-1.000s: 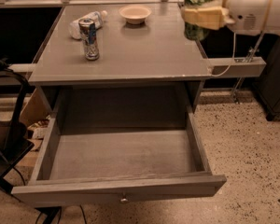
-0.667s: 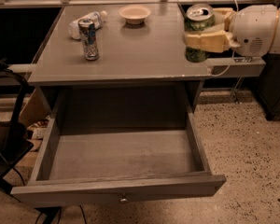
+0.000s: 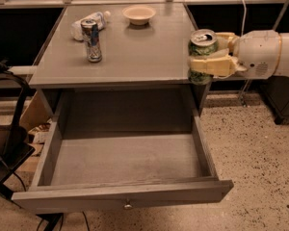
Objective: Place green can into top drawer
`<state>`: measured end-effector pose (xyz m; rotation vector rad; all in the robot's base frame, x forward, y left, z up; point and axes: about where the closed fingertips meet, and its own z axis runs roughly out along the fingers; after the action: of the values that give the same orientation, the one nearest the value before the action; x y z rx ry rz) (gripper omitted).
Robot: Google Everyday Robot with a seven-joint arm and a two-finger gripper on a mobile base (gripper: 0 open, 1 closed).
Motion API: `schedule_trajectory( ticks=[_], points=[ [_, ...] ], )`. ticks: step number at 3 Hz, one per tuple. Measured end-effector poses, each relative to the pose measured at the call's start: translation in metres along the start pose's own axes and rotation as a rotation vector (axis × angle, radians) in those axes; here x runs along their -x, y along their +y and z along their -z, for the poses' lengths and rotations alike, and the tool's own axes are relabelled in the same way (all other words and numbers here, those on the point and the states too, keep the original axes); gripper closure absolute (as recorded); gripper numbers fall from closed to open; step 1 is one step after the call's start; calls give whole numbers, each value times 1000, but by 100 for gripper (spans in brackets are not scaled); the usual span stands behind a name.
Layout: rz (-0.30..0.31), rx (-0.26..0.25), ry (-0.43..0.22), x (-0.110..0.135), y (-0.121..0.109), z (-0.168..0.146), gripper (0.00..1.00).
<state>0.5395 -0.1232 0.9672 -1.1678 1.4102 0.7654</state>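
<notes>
My arm (image 3: 274,52) comes in level from the right side of the view, white wrist casing leading. My gripper (image 3: 204,57) hangs by the desk's (image 3: 135,57) near right-hand corner, its 2 tan fingers (image 3: 212,66) clamped sideways around the upright green can (image 3: 203,40).

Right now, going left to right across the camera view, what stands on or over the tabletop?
First the slim can, then the bowl, then the green can gripped in the hand at the table top's right front corner.

Plastic tool (image 3: 203,60) around glossy green can (image 3: 203,44)
</notes>
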Motion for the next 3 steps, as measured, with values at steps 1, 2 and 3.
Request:
schedule_trajectory(
  ticks=[1,2,3],
  points=[
    [-29,21,-2,-15,5,-20,100],
    [-121,60,-40,-58,25,-65,100],
    [-178,93,-52,-96,54,-114,100]
  ],
)
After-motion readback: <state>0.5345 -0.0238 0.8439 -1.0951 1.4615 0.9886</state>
